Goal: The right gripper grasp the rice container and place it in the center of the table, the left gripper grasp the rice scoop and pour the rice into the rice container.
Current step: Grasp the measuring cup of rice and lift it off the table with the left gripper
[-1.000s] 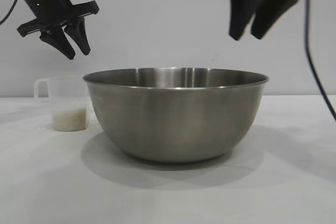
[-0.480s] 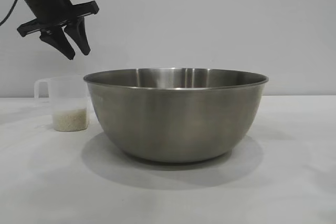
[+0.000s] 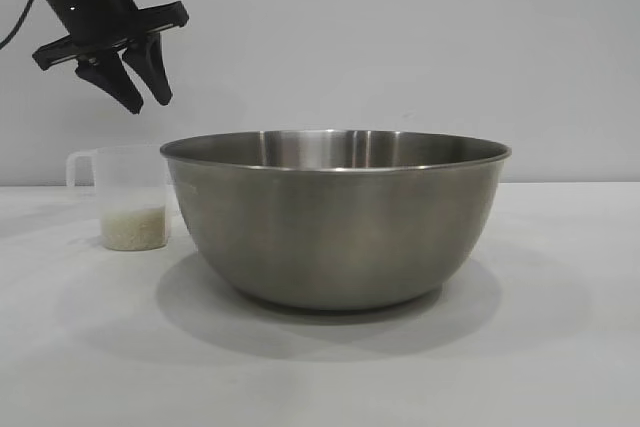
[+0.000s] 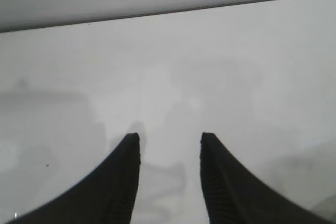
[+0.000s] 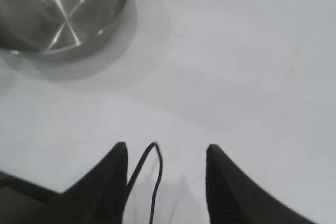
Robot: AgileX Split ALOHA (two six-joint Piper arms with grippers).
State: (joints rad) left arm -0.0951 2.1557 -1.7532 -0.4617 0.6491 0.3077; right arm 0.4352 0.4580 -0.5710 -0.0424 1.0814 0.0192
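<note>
Rice container (image 3: 336,219), the big round stainless-steel bowl with a thin rolled rim, sits upright mid-surface on the plain white matte surface (image 3: 320,377), nothing gripping it. I see its shiny inside in my right wrist view too (image 5: 58,9), well apart from my right claw (image 5: 167,153). That claw is partly open, holds nothing, and hangs over bare white surface with a thin black cable (image 5: 152,182) looping between its fingers; it is out of the exterior view. Small clear plastic measuring cup with a side loop handle (image 3: 128,197) stands upright just beside the bowl on its left, with off-white rice grains (image 3: 133,227) in the bottom part. My left claw (image 3: 143,97) hangs in the air above the cup, tips angled down, partly open with a narrow gap, empty, not touching the cup.
</note>
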